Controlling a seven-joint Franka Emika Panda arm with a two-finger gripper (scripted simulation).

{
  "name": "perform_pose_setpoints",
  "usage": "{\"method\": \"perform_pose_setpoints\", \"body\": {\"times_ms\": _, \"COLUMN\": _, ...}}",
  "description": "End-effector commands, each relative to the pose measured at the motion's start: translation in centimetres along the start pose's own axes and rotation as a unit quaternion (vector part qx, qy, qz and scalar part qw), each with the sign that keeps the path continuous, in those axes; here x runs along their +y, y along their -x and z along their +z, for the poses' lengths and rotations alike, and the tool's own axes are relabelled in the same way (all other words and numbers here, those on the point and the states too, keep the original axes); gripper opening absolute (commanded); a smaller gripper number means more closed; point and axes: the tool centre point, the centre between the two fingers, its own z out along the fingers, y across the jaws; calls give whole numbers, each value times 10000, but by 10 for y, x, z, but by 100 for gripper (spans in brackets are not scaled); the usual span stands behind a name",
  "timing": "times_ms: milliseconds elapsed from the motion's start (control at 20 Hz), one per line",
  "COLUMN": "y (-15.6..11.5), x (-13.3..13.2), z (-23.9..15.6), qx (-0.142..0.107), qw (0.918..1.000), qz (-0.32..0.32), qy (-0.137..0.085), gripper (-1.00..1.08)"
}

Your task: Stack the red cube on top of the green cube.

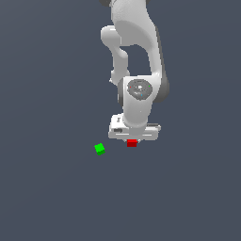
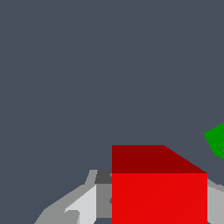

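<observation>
My gripper (image 1: 132, 141) has its jaws clamped on the red cube (image 1: 132, 142); in the wrist view the red cube (image 2: 159, 197) sits between grey fingers (image 2: 83, 203), filling the lower part of the frame. The green cube (image 1: 100, 149) lies on the dark floor (image 1: 47, 188), apart from the red cube, toward the exterior view's left of it and slightly nearer the camera. Only a corner of the green cube (image 2: 216, 141) shows in the wrist view, so I judge I am not yet aligned over it. To do the carry well, I should keep the red cube clear of the green cube's top, centre directly above it, square the faces, then lower gently before releasing.
</observation>
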Motion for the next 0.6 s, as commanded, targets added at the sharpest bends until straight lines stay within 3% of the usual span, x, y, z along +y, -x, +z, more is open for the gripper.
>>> {"method": "perform_pose_setpoints", "body": {"times_ms": 0, "y": 0, "x": 3, "z": 1, "qx": 0, "qw": 10000, "qz": 3, "qy": 1, "gripper": -100}}
{"method": "perform_pose_setpoints", "body": {"times_ms": 250, "y": 1, "x": 26, "z": 9, "qx": 0, "qw": 10000, "qz": 3, "qy": 1, "gripper": -100}}
{"method": "perform_pose_setpoints", "body": {"times_ms": 550, "y": 1, "x": 80, "z": 28, "qx": -1, "qw": 10000, "qz": 3, "qy": 4, "gripper": -100}}
